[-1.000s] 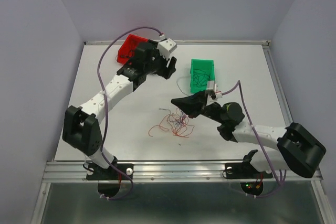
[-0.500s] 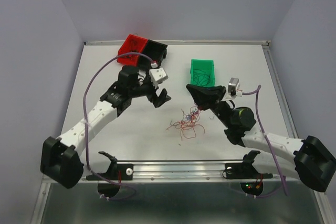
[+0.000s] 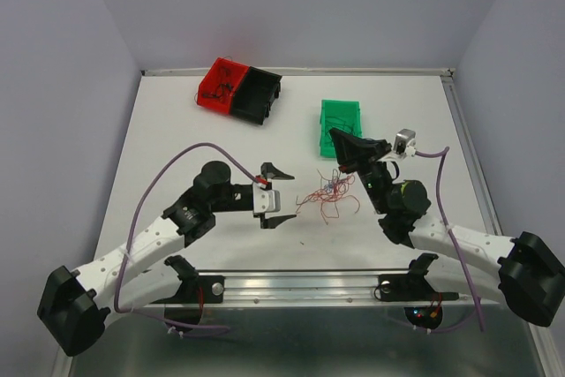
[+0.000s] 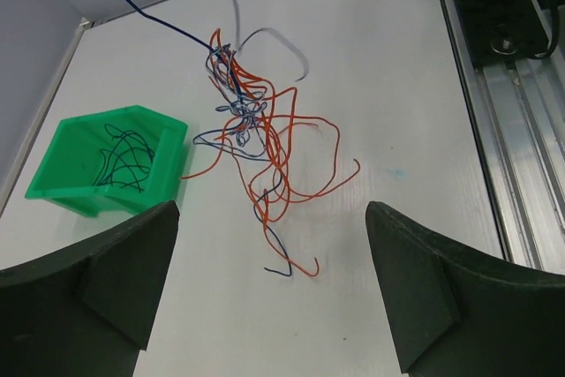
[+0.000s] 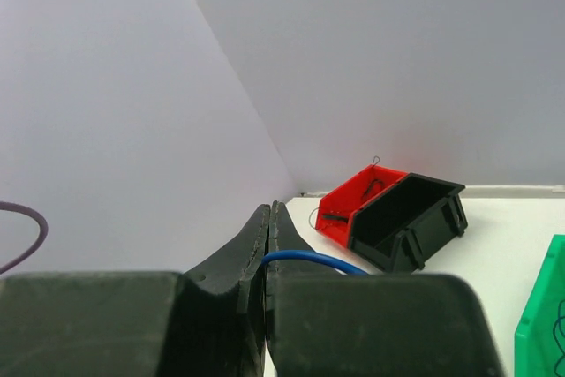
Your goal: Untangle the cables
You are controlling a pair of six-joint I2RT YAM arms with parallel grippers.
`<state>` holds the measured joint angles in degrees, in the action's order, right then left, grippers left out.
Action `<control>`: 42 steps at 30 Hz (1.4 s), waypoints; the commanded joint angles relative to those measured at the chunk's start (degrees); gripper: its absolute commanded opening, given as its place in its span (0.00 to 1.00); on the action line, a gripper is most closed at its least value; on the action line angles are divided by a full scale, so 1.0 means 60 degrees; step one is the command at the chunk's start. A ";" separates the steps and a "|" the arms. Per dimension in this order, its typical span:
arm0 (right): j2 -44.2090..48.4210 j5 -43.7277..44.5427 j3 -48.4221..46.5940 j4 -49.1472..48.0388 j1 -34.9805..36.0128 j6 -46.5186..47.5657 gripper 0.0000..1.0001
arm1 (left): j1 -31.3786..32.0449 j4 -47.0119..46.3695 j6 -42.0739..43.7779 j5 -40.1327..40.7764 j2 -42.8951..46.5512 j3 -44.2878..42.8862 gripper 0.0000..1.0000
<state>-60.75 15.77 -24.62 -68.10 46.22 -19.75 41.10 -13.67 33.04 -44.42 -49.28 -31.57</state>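
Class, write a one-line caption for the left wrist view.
Open left gripper faces a tangle of cables near the green bin.

High overview, left wrist nearer, both showing cables point(image 4: 240, 116), right wrist level

No writing, label, brand, number or sign is legible on anything in view.

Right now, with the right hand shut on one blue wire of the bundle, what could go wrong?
1. The right hand grips only a thin blue cable; the tangle trails from it, so pulling may tighten the knot, or the wire may slip out.
2. The open left hand faces the whole bundle; closing there would likely catch several strands together.
3. An orange loop lies close to the green bin; it might snag on it.
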 commanded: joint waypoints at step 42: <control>0.0560 0.1678 -0.0569 -0.0150 0.0076 -0.0137 0.01 | 0.2451 -0.3156 -0.0643 0.4210 -0.5541 -0.1461 0.51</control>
<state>-57.54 24.67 -24.64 -66.78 46.22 -19.84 55.18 -30.96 28.71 -19.03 -82.76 -38.00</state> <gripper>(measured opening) 0.012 0.557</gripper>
